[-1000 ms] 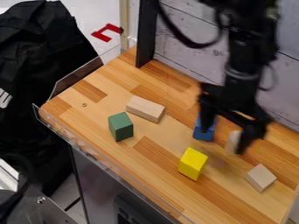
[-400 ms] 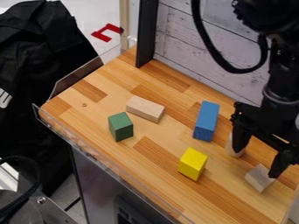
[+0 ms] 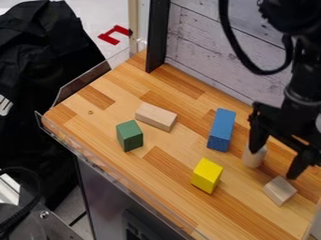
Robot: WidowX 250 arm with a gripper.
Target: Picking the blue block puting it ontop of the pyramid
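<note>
Camera view: one blue block (image 3: pixel 221 130), oblong, lying on the desk (image 3: pixel 156 173), up and slightly right of the yellow block (image 3: pixel 207 175), well apart from it. One pincer (image 3: pixel 274 164), black, right of the yellow block; state: released, fingers (image 3: pixel 257 136) spread, nothing held. One pale cylinder (image 3: pixel 254 157), upright, up and right of the yellow block, partly behind the pincer. One pale cube (image 3: pixel 279 190), right of and slightly lower than the yellow block. One green block (image 3: pixel 130 135) and one pale oblong block (image 3: pixel 156 116), both up and left of the yellow block. Handling, by judgement: blue block probably light and stiff, likely painted wood, sturdy rather than fragile, smooth enough to slip or swivel if pinched off-centre. Recommended hold: across the two long sides, at mid-length, ends left free, with moderate pressure, so that it hangs level for stacking.
</note>
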